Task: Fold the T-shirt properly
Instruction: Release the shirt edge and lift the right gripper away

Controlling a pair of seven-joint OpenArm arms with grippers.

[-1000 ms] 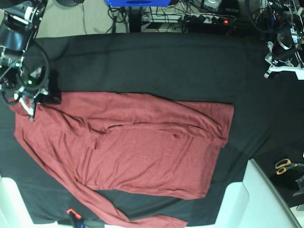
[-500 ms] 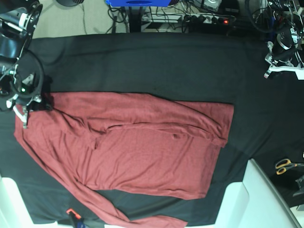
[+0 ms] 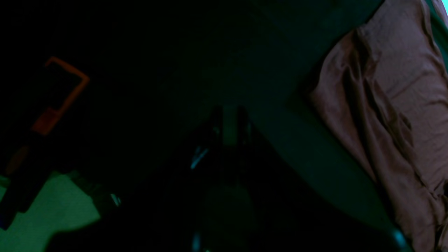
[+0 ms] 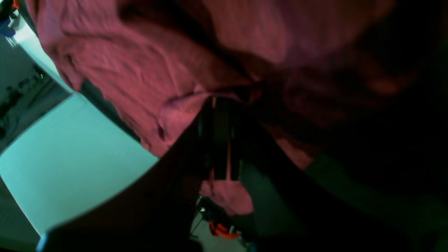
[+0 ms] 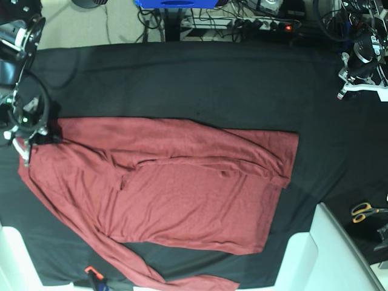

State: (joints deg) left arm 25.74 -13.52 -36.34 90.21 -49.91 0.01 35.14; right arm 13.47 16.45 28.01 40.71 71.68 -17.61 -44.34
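- Base view, far left: the right gripper is closed on the shirt's upper-left corner, fabric pinched between its jaws.
- Centre: the shirt lies spread on the black cloth, one sleeve trailing to the lower edge; no neat fold made, so nearly all folding remains.
- Far right: the left gripper is closed and empty, well apart from the shirt.

A robotics lab.
My counter wears black cloth; a power strip and tangled cables lie behind it.
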